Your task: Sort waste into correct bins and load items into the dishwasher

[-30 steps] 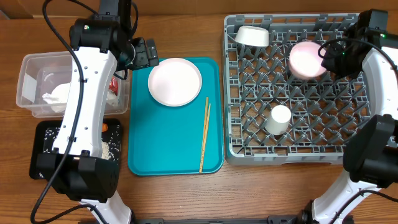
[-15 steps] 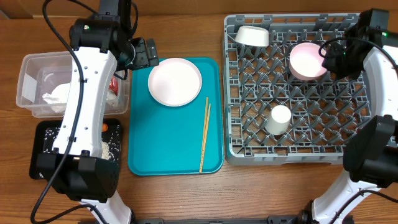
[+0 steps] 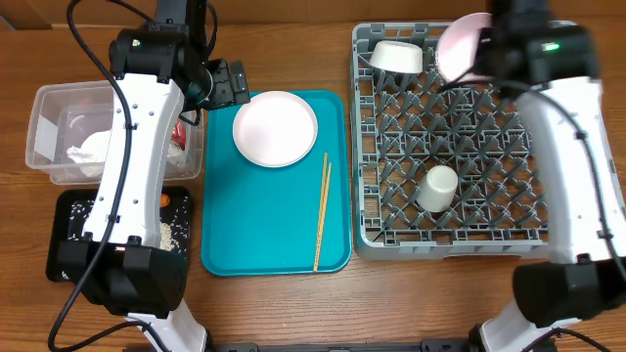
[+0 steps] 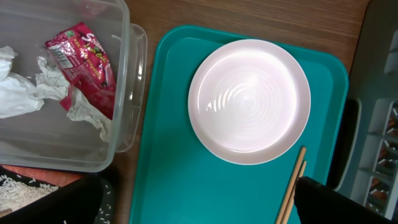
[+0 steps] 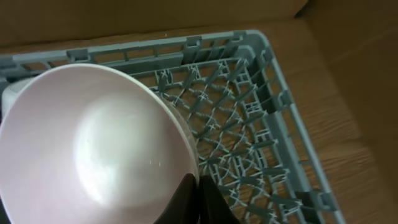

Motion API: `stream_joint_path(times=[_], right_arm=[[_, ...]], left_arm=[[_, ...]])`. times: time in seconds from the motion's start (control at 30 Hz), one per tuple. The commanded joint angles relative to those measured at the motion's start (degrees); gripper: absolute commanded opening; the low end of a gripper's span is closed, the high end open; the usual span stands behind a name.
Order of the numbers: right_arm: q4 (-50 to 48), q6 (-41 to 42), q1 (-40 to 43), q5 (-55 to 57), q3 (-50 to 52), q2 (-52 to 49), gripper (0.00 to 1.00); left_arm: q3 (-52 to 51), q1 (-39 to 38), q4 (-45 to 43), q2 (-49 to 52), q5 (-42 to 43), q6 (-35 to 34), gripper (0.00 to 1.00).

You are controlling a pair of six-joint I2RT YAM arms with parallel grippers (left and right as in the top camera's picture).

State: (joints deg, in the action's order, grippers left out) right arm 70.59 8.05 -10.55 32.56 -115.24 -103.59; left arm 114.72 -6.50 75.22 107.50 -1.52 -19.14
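Note:
My right gripper (image 5: 198, 182) is shut on the rim of a pale-pink bowl (image 3: 460, 44), which is held tilted over the far edge of the grey dishwasher rack (image 3: 489, 137). A white bowl (image 3: 396, 57) and a white cup (image 3: 438, 188) stand in the rack. My left gripper (image 4: 199, 208) hangs open over the teal tray, near the round plate (image 4: 249, 101) and the chopsticks (image 4: 292, 186). The clear tub (image 4: 124, 74) holds the red wrapper (image 4: 84, 59) and white tissue (image 4: 18, 93). The black tray (image 3: 68, 244) holds rice grains (image 3: 174, 235) and a small carrot (image 3: 165, 199).
The teal tray (image 3: 264, 225) lies between the bins on the left and the rack on the right. The rack's lattice floor lies below the held bowl. Bare wooden table (image 3: 293, 313) runs along the front.
My right arm has swung up and forward, carrying the pink bowl from the rack's right middle to its far edge. The left arm has not moved.

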Motion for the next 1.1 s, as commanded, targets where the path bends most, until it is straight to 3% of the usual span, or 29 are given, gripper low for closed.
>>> stream_joint_path(times=[0.0,0.13,0.33,0.77,0.97,1.07], right_arm=[[2.12,-3.06,-5.55,17.51,-0.02,-2.91,0.04],[2.84,-6.88,-11.67,28.02,0.85,-6.82,0.04],[2.4,-11.37,-15.34,29.62,0.85,-12.46,0.04],[3.56,-22.51,-15.23,38.34,0.9,-19.37,0.04],[2.16,-35.76,-14.23,38.27,0.9,-19.37,0.04],[-0.85,-37.29,-13.14,38.03,0.9,-19.37,0.04]], left_arm=[[-0.26,0.11,-0.04,0.17,0.5,-0.17,1.0],[-0.26,0.11,-0.07,0.17,0.5,-0.17,1.0],[-0.26,0.11,-0.07,0.17,0.5,-0.17,1.0],[-0.26,0.11,-0.07,0.17,0.5,-0.17,1.0],[-0.26,0.11,-0.07,0.17,0.5,-0.17,1.0],[-0.26,0.11,-0.07,0.17,0.5,-0.17,1.0]])
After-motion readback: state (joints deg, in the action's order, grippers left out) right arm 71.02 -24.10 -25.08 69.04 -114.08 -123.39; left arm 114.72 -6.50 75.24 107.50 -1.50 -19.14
